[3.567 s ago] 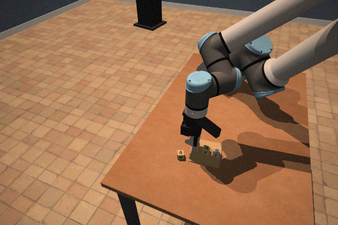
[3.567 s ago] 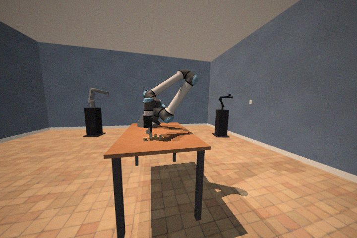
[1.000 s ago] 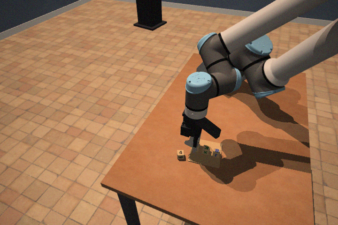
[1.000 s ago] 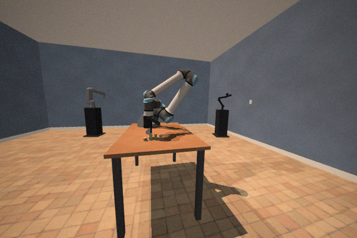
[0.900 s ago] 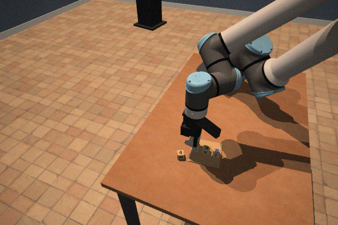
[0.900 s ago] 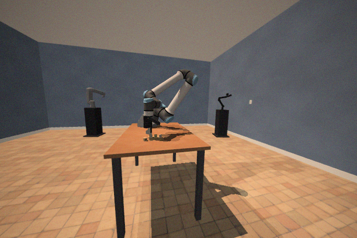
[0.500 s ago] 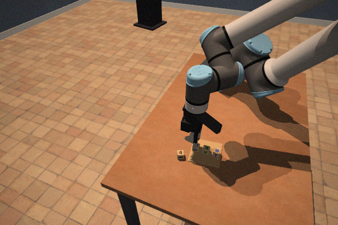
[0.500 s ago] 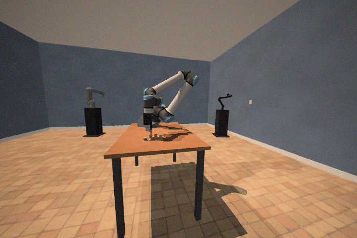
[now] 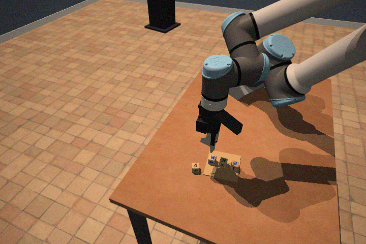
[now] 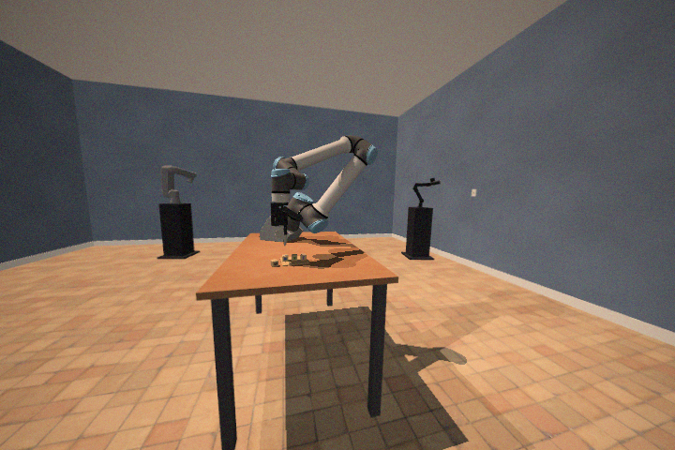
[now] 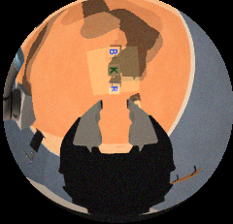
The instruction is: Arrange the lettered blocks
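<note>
The tan mat [image 9: 208,171] [image 11: 97,71] bears three letter blocks in a nearly straight row with narrow gaps. Seen from the base, the B block [image 9: 234,163] [image 11: 113,51] is left, the K block [image 9: 223,159] [image 11: 113,70] middle and the R block [image 9: 212,157] [image 11: 114,88] right. Their letters are on top and upright from the base side. The fourth block [image 9: 195,165] [image 10: 275,262], with a 4 on top, stands off the mat beyond the R block. My gripper [image 9: 213,147] [image 11: 114,100] is open and empty, raised above the table beside the R block.
The wooden table [image 9: 166,178] [image 10: 243,281] bears the mat, with its left edge beyond the 4 block in the top view. The arm's shadow falls across part of the mat. Two pedestals [image 10: 176,231] [image 10: 419,233] with small arms stand away from the table.
</note>
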### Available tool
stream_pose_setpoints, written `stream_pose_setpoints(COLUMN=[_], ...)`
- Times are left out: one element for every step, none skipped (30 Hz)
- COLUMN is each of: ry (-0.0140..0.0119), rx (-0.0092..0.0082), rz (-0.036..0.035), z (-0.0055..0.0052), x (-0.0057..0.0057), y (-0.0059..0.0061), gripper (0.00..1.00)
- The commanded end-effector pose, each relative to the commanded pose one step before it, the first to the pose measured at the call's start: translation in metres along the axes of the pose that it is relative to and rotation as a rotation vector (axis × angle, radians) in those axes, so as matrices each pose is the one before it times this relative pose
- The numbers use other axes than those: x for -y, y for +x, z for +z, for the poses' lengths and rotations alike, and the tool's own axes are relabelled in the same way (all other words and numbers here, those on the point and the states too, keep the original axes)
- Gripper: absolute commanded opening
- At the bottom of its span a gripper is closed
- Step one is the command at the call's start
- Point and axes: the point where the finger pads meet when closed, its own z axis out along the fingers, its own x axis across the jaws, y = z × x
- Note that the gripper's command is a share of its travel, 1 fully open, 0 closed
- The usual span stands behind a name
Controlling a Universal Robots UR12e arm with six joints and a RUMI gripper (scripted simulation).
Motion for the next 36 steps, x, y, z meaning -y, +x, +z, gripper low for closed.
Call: stream_pose_setpoints(ry=[0.00012, 0.00000, 0.00000, 0.00000, 0.00000, 0.00000, 0.00000, 0.00000, 0.00000, 0.00000, 0.00000, 0.00000, 0.00000, 0.00000, 0.00000, 0.00000, 0.00000, 0.00000, 0.00000, 0.00000, 0.00000, 0.00000, 0.00000, 0.00000, 0.00000, 0.00000, 0.00000, 0.00000, 0.00000, 0.00000, 0.00000, 0.00000, 0.00000, 0.00000, 0.00000, 0.00000], rx=[-0.00017, 0.00000, 0.00000, 0.00000, 0.00000, 0.00000, 0.00000, 0.00000, 0.00000, 0.00000, 0.00000, 0.00000, 0.00000, 0.00000, 0.00000, 0.00000, 0.00000, 0.00000, 0.00000, 0.00000, 0.00000, 0.00000, 0.00000, 0.00000, 0.00000, 0.00000, 0.00000, 0.00000, 0.00000, 0.00000, 0.00000, 0.00000, 0.00000, 0.00000, 0.00000, 0.00000], rz=[-0.00054, 0.00000, 0.00000, 0.00000, 0.00000, 0.00000, 0.00000, 0.00000, 0.00000, 0.00000, 0.00000, 0.00000, 0.00000, 0.00000, 0.00000, 0.00000, 0.00000, 0.00000, 0.00000, 0.00000, 0.00000, 0.00000, 0.00000, 0.00000, 0.00000, 0.00000, 0.00000, 0.00000, 0.00000, 0.00000, 0.00000, 0.00000, 0.00000, 0.00000, 0.00000, 0.00000], z=[-0.00555, 0.00000, 0.00000, 0.00000, 0.00000, 0.00000, 0.00000, 0.00000, 0.00000, 0.00000, 0.00000, 0.00000, 0.00000, 0.00000, 0.00000, 0.00000, 0.00000, 0.00000, 0.00000, 0.00000, 0.00000, -0.00003, -0.00020, 0.00000, 0.00000, -0.00050, -0.00090, -0.00138, -0.00190, -0.00245, -0.00300, -0.00353, -0.00402, -0.00447, -0.00485, -0.00515], x=[-0.00021, 0.00000, 0.00000, 0.00000, 0.00000, 0.00000, 0.00000, 0.00000, 0.00000, 0.00000, 0.00000, 0.00000, 0.00000, 0.00000, 0.00000, 0.00000, 0.00000, 0.00000, 0.00000, 0.00000, 0.00000, 0.00000, 0.00000, 0.00000, 0.00000, 0.00000, 0.00000, 0.00000, 0.00001, -0.00001, 0.00000, 0.00000, 0.00000, 0.00000, 0.00000, 0.00000], y=[0.00012, 0.00000, 0.00000, 0.00000, 0.00000, 0.00000, 0.00000, 0.00000, 0.00000, 0.00000, 0.00000, 0.00000, 0.00000, 0.00000, 0.00000, 0.00000, 0.00000, 0.00000, 0.00000, 0.00000, 0.00000, 0.00000, 0.00000, 0.00000, 0.00000, 0.00000, 0.00000, 0.00000, 0.00000, 0.00000, 0.00000, 0.00000, 0.00000, 0.00000, 0.00000, 0.00000], gripper=[0.28, 1.00, 1.00, 1.00, 1.00, 1.00, 1.00, 1.00, 1.00, 1.00, 1.00, 1.00, 1.00, 1.00, 1.00, 1.00, 1.00, 1.00, 1.00, 1.00, 1.00, 1.00, 1.00, 1.00, 1.00, 1.00, 1.00, 1.00, 1.00, 1.00, 1.00, 1.00, 1.00, 1.00, 1.00, 1.00])
